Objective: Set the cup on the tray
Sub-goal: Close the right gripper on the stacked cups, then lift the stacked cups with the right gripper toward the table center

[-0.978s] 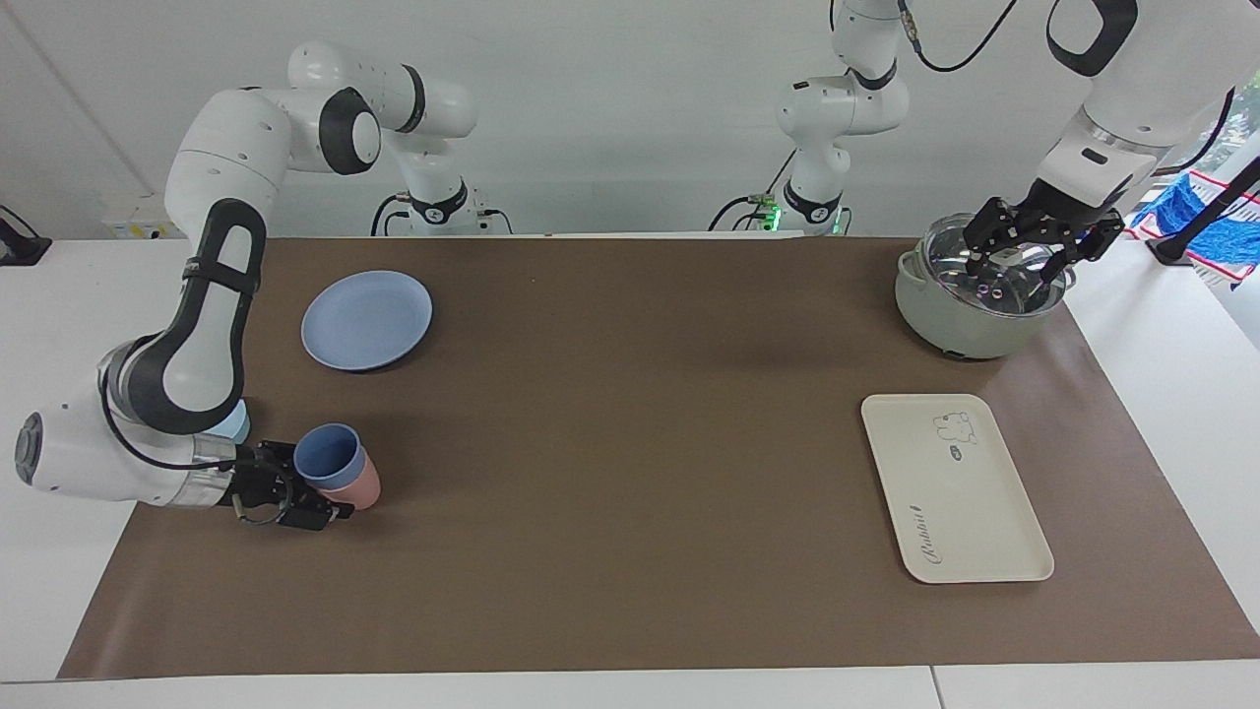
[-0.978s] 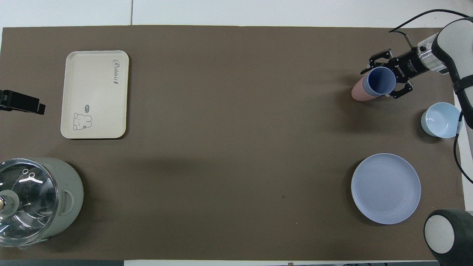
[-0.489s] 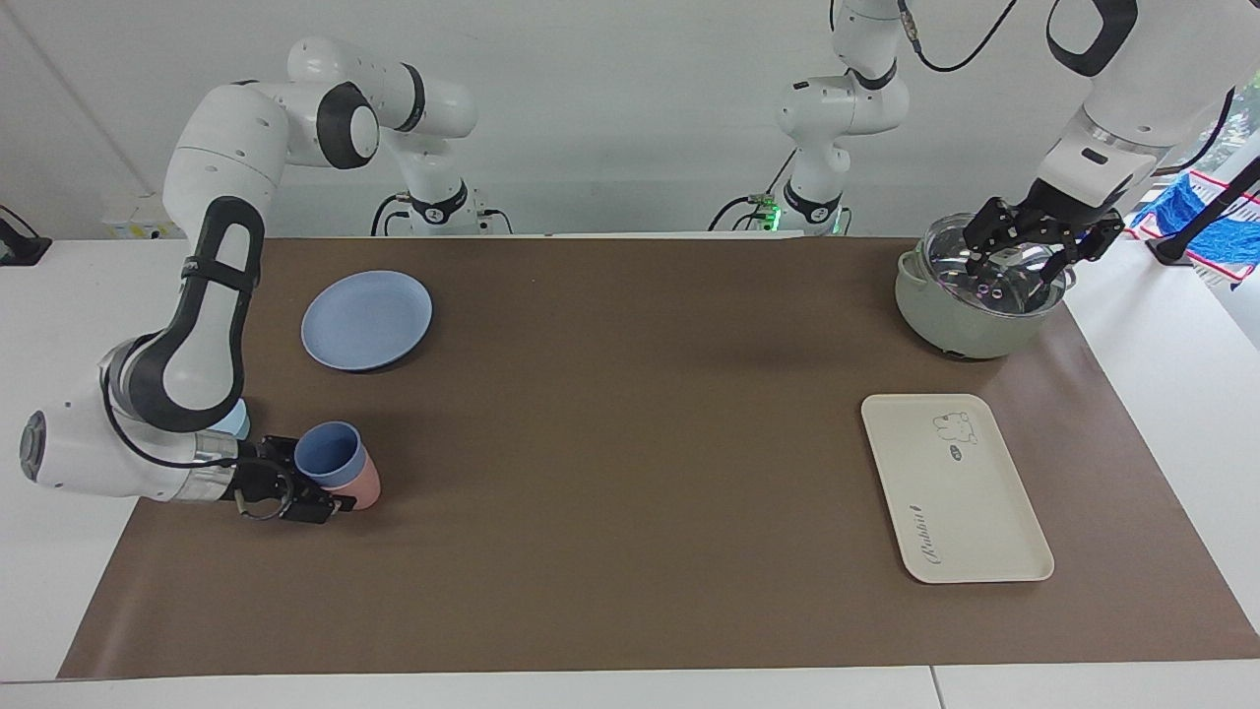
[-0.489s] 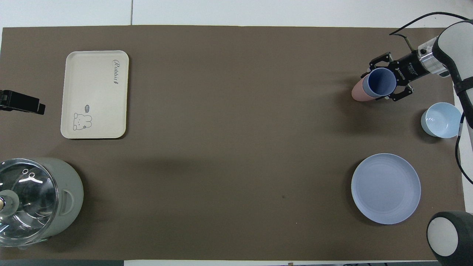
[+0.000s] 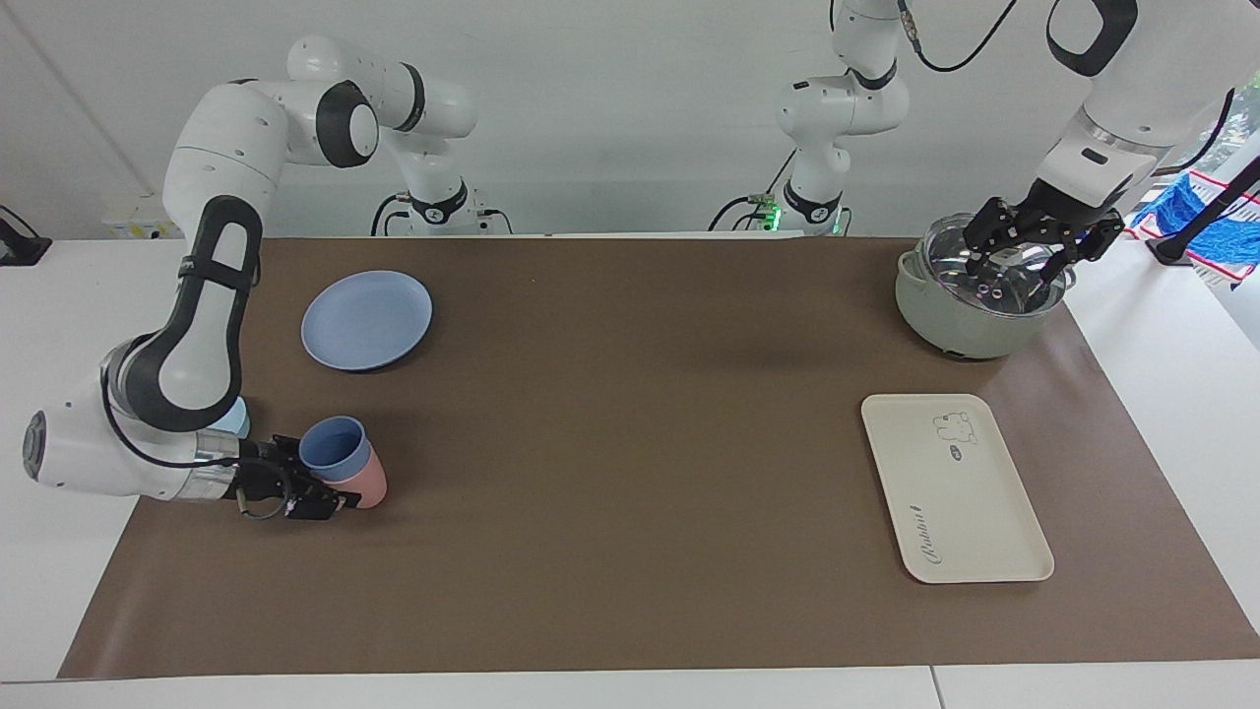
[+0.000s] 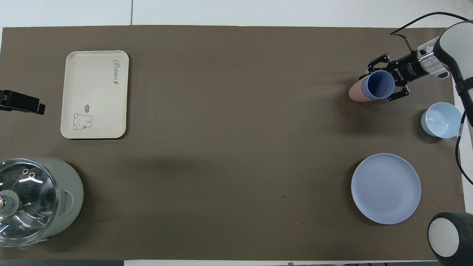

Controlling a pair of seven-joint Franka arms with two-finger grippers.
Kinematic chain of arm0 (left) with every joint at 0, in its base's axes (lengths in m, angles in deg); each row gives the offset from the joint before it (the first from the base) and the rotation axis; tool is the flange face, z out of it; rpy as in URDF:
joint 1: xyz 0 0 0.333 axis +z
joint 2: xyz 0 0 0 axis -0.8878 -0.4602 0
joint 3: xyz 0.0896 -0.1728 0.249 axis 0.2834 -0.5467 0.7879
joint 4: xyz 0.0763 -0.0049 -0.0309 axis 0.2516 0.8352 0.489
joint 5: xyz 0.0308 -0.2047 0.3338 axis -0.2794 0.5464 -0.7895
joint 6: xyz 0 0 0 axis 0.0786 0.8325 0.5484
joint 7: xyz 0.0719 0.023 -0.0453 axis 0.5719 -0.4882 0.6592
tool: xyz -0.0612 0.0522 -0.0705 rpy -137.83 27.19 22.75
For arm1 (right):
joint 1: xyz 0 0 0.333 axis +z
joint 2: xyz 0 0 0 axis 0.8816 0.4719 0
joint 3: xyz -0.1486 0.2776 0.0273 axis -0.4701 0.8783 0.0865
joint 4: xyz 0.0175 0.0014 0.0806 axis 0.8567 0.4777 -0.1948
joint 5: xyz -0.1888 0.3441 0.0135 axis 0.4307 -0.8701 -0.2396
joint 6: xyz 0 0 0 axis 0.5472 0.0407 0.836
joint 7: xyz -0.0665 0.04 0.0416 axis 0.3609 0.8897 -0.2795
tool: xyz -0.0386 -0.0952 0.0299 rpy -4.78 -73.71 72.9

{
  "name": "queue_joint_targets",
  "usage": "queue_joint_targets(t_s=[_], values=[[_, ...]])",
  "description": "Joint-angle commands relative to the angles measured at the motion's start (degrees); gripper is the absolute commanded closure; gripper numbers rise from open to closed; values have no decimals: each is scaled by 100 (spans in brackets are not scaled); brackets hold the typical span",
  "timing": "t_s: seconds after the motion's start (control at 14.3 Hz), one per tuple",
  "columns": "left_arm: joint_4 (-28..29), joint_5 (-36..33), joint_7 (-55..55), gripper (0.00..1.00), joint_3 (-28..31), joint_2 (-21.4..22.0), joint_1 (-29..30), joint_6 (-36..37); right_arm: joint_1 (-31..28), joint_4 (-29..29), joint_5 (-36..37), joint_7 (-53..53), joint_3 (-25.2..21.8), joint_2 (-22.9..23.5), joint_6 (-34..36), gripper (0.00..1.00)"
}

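The blue cup (image 5: pixel 333 445) (image 6: pixel 378 84) sits nested in a pink cup (image 5: pixel 367 483) (image 6: pixel 354 92), and the pair is upright, at the right arm's end of the table. My right gripper (image 5: pixel 320 475) (image 6: pixel 383 83) reaches in low and sideways and is shut on the blue cup's rim, one finger on each side. The cream tray (image 5: pixel 970 512) (image 6: pixel 96 74) with the bear drawing lies bare at the left arm's end. My left gripper (image 5: pixel 1024 258) hangs open over a lidded pot and waits.
A grey-green pot (image 5: pixel 975 320) (image 6: pixel 63 207) with a glass lid stands nearer the robots than the tray. A round blue plate (image 5: pixel 366 320) (image 6: pixel 385 188) and a light-blue bowl (image 6: pixel 440 120) lie nearer the robots than the cups.
The right gripper's fingers have closed in on the blue cup. The nested cups have shifted slightly toward the table's middle. The left arm has not moved.
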Motion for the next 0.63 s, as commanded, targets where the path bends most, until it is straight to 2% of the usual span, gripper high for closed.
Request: queue_joint_targets(t_s=[0.0, 0.35, 0.49, 0.56], values=[[183, -73, 69, 0, 14, 156, -7, -83, -94, 281, -290, -224, 54, -215, -35, 100], [174, -73, 69, 0, 14, 156, -7, -83, -86, 281, -492, -628, 54, -338, 201, 100], [183, -82, 69, 0, 14, 156, -7, -83, 37, 394, -510, -1110, 54, -548, 264, 100], [183, -73, 69, 0, 14, 156, -7, -83, 125, 639, -588, -1287, 63, -758, 238, 100]])
